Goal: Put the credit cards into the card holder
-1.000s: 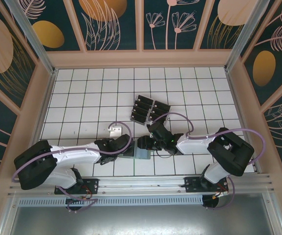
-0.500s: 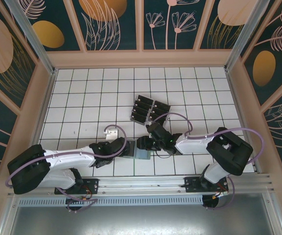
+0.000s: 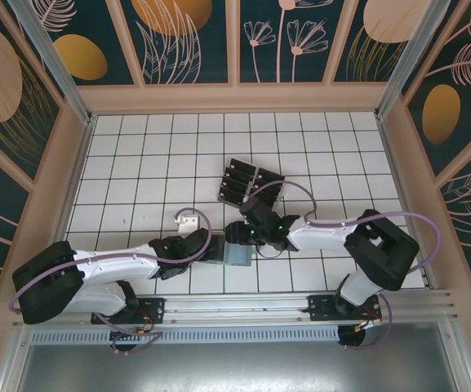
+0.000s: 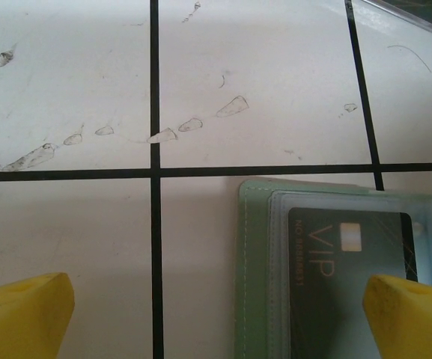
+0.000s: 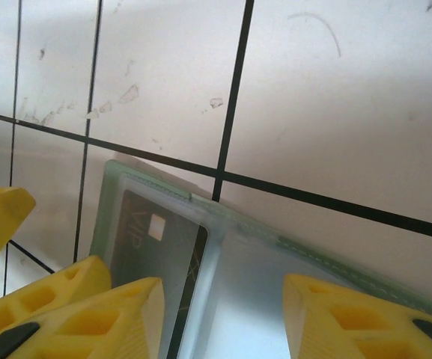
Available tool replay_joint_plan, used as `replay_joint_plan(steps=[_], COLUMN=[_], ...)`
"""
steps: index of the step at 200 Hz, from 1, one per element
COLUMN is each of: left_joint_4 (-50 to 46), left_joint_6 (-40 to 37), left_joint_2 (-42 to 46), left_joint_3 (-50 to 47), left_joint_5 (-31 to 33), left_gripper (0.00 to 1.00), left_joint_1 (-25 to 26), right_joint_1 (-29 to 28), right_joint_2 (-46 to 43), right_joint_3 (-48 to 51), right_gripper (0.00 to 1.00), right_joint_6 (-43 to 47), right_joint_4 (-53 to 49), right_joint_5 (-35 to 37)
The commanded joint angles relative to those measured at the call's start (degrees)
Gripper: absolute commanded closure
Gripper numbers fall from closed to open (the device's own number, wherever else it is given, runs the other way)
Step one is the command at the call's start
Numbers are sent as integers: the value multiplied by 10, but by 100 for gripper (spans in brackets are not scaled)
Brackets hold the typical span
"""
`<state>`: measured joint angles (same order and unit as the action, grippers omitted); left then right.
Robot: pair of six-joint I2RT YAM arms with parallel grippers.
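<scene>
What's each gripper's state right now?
Left gripper: open wide, holding nothing.
Right gripper: jaws partly open over the holder, nothing visibly gripped.

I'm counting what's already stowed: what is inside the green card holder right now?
One dark card printed VIP, with a light chip square, lies under the card holder's clear sleeve. Anything beneath that card is covered.

The card holder [image 3: 237, 255] lies on the table [image 3: 137, 155] near the front edge, left gripper [image 3: 211, 247] at its left, right gripper [image 3: 237, 233] just behind. One card [image 4: 348, 258] sits inside (the other cards [image 3: 250, 184] lie farther back, apart).
</scene>
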<state>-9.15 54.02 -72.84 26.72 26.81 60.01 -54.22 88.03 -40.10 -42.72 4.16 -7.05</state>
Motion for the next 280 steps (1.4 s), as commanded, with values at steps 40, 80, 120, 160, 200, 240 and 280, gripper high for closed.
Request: replay_joint_plan(steps=[40,80,120,160,200,240,280], left_joint_4=[9,5,-4,14,32,42,62], left_joint_6=[-17,-20,-25,-34,-39,-28,-20], left_joint_2=[1,-2,9,1,-14,8,46], left_joint_3=[-3,0,0,-4,1,-12,-39], left_joint_5=[-6,-8,-4,-10,-14,-7,-13], left_gripper=[1,1,1,1,1,1,1], left_joint_1=[0,1,1,2,14,28,38], right_joint_1=[-11,-15,-15,-16,-15,-16,-16], right_joint_2=[-77,-41,16,40,44,51,52], right_joint_3=[22,27,28,26,27,32,33], right_gripper=[54,54,54,55,55,55,55], right_joint_6=[-3,-5,-2,-9,-26,-42,-51], right_joint_4=[-50,-23,-4,33,70,92,103], right_joint_5=[49,38,30,1,-22,-32,-32])
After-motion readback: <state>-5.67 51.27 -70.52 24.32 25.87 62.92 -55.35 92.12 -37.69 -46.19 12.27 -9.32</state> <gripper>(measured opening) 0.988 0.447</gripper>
